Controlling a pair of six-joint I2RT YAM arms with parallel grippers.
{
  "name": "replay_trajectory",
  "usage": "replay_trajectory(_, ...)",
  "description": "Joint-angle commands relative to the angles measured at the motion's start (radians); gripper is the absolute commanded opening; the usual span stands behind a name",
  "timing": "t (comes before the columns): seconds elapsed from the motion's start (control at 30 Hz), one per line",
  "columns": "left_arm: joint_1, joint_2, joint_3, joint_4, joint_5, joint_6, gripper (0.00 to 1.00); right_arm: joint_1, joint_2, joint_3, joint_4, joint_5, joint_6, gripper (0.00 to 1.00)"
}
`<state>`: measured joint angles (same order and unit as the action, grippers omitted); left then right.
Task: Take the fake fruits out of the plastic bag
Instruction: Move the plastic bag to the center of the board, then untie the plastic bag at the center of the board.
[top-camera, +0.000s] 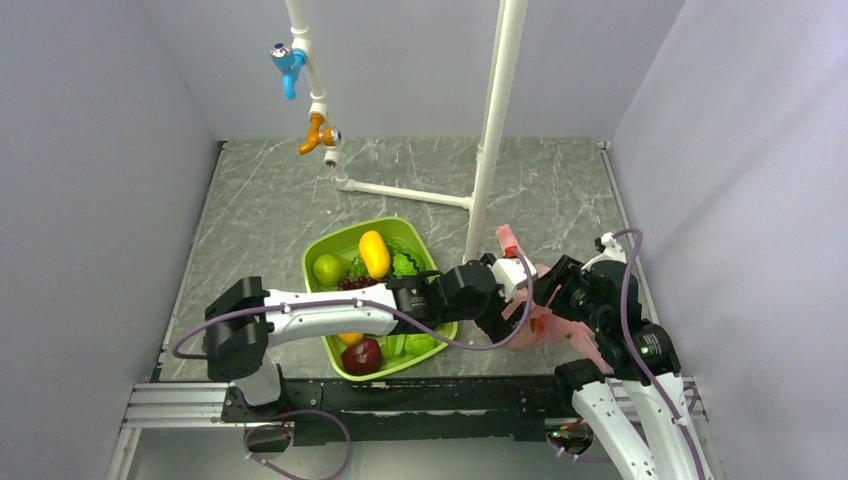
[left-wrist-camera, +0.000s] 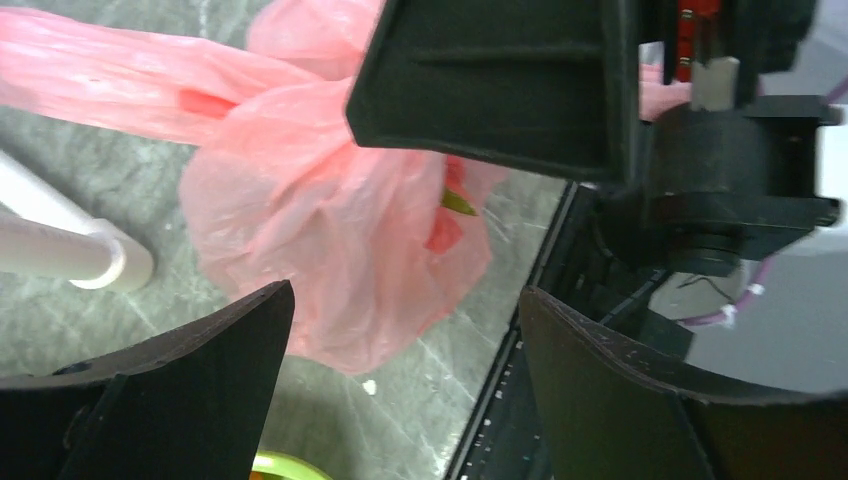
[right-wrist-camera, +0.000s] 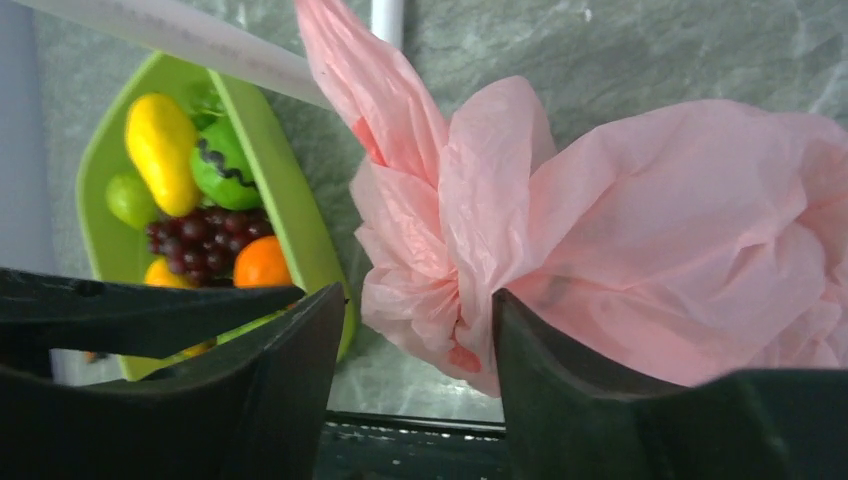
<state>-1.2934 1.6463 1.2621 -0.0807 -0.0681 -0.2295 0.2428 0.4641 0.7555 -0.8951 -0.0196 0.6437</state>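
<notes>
The pink plastic bag (top-camera: 560, 328) lies crumpled on the table at the right, one handle (top-camera: 508, 240) sticking up. In the left wrist view the bag (left-wrist-camera: 330, 230) shows a red shape with a green bit (left-wrist-camera: 445, 225) through its film; I cannot tell which fruit it is. No other fruit of the bag shows. My left gripper (top-camera: 508, 305) is open just left of the bag, and the left wrist view (left-wrist-camera: 405, 300) shows it empty. My right gripper (top-camera: 548, 290) is open over the bag, its fingers either side of the gathered neck (right-wrist-camera: 455, 300), not closed on it.
A green tray (top-camera: 322, 252) left of the bag holds a yellow mango (top-camera: 374, 254), a green fruit, grapes, an orange (right-wrist-camera: 262, 262) and a dark maroon apple (top-camera: 362, 355). A white pipe stand (top-camera: 487, 150) rises just behind the bag. The table's black front rail (top-camera: 450, 395) is close.
</notes>
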Motion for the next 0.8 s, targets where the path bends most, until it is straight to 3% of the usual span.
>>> replay_trajectory(0.0,0.003,0.027,0.085,-0.012,-0.098,0.084,0.88,-0.001,0.035,0.021,-0.08,0.072,0.053,0.63)
replay_trajectory(0.1,0.005,0.062,0.138,-0.024,-0.082,0.082,0.86,-0.001,0.062,0.045,-0.149,0.171,0.115,0.64)
replay_trajectory(0.23,0.006,0.106,0.166,0.015,-0.039,0.063,0.75,-0.001,0.049,0.06,-0.221,0.276,0.164,0.62)
replay_trajectory(0.3,0.006,0.123,0.176,0.028,-0.015,0.043,0.75,-0.002,0.025,0.067,-0.246,0.292,0.19,0.53)
replay_trajectory(0.37,0.006,0.135,0.178,0.036,-0.002,0.026,0.76,-0.001,0.0,0.07,-0.236,0.285,0.184,0.31)
replay_trajectory(0.4,0.006,0.139,0.176,0.047,0.006,0.023,0.78,0.0,-0.013,0.068,-0.213,0.272,0.171,0.24)
replay_trajectory(0.57,0.006,0.194,0.232,0.03,0.041,0.027,0.84,-0.001,-0.033,0.073,-0.148,0.208,0.126,0.22)
replay_trajectory(0.67,0.006,0.229,0.277,0.0,0.023,0.032,0.81,-0.001,-0.029,0.072,-0.132,0.204,0.109,0.22)
replay_trajectory(0.77,0.006,0.258,0.311,-0.016,-0.026,0.031,0.74,-0.002,-0.027,0.056,-0.125,0.199,0.108,0.11)
